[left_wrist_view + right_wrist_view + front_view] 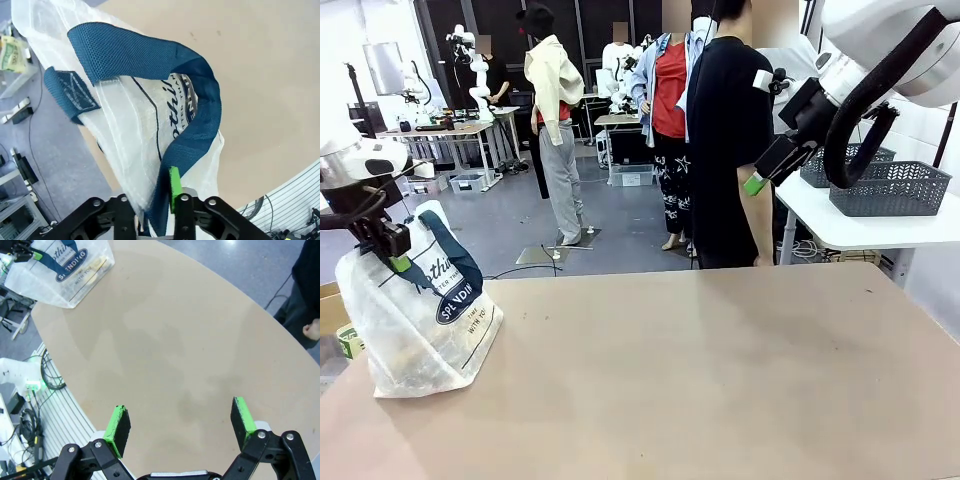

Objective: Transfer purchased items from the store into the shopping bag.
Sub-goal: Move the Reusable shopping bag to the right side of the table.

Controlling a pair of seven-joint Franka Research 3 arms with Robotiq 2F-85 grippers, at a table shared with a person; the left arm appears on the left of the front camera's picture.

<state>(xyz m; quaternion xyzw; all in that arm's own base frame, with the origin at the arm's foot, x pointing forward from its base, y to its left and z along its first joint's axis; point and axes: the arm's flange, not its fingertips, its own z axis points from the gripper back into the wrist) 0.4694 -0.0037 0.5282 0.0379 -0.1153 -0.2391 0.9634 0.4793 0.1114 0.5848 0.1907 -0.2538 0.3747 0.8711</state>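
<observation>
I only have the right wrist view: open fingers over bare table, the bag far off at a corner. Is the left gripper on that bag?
Observer: In the left wrist view the blue strap runs between the left gripper's fingers, with a green pad against it. I cannot tell if it is clamped.
Operator: Is the bag upright?
Observer: In the front view the bag stands slumped near the table's left edge.
Operator: Any basket around?
Observer: In the front view a grey mesh basket sits on a white side table at the right.
</observation>
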